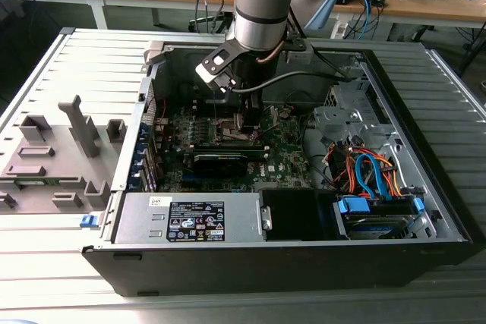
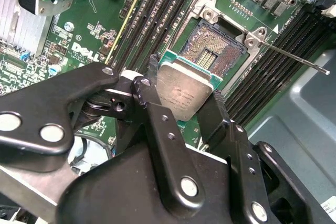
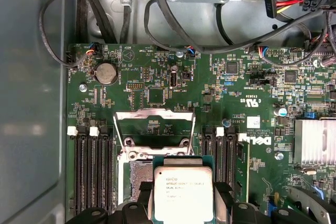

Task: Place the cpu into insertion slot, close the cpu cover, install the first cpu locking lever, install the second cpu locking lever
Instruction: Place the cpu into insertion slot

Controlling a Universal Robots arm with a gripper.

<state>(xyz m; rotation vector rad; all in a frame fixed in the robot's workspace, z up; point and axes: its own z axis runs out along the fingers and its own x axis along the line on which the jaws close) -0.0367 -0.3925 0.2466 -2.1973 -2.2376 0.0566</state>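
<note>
Gripper [image 2: 182,92] pinches cpu [image 3: 182,192] above slot [image 2: 212,45] edge; a tilted or offset descent could bend pins.

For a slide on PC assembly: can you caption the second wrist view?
Gripper clamping the cpu by its edges, held over the open insertion slot on the green motherboard.

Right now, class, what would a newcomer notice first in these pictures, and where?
The silver cpu, pinched between black fingers, hangs at the open slot. Beyond the slot the cover stands raised. In the exterior view, the arm reaches down into the open case.
</note>
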